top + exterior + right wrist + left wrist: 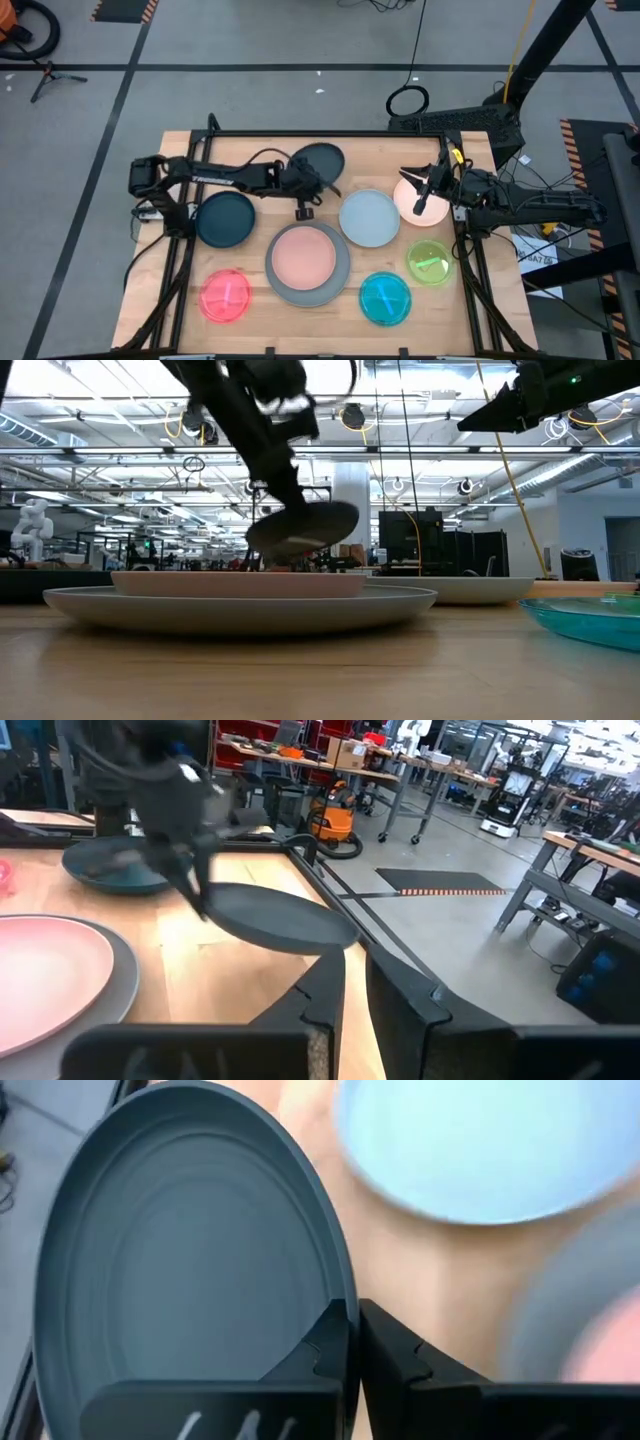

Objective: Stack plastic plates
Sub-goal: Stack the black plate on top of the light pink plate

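My left gripper [305, 182] is shut on a dark teal plate [320, 160] over the table's far middle. The second dark teal plate [225, 218] lies flat at the left. A peach-pink plate [303, 255] rests in the large grey plate [340, 280] at the centre. The pale blue plate [369, 217] lies to the right of them. My right gripper [425, 197] hovers shut, high [500, 410] above the other peach-pink plate [408, 200]. Red [225, 296], cyan [385, 298] and green [430, 262] plates lie along the near side. My left gripper [352, 1315] pinches the dark teal plate's rim [343, 1285] between its two fingers, at the plate's near-left edge. The fingers slant down from the table's left. The plate [305, 525] is lifted clear of the table and tilts slightly.
A black frame rail [330, 133] runs along the table's far edge, close behind the held plate. Bare wood shows at the far left [180, 145] and between the plates. The right arm [530, 205] reaches in over the right edge.
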You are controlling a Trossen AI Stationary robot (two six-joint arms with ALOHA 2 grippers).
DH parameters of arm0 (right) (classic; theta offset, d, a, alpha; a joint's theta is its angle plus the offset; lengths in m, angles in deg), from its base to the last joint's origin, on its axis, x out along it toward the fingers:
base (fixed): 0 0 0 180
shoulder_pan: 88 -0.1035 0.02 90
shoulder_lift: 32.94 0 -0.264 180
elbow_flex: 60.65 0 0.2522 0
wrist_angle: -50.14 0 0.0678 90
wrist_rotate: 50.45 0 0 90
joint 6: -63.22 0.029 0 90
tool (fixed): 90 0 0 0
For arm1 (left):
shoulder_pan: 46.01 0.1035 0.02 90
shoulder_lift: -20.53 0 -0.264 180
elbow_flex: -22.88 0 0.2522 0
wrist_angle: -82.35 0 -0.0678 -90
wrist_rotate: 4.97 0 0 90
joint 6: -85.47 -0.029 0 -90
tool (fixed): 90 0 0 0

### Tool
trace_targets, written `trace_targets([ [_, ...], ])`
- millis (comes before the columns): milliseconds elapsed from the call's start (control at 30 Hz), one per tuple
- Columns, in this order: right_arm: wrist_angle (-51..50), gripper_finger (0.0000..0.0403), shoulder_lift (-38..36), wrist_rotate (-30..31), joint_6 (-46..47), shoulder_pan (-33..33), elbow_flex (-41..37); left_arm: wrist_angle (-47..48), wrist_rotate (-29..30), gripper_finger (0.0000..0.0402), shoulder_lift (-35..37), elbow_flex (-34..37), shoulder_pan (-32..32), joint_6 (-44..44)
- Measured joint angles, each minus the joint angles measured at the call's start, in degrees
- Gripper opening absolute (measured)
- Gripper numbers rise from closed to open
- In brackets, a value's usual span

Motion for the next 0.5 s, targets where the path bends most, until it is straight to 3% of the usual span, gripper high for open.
trace_targets([
  [500,-0.5,0.0038,0.0,-0.1,1.3,0.0,0.0,7.1,0.2,0.0013,2.4,0.0,-19.9,14.1],
])
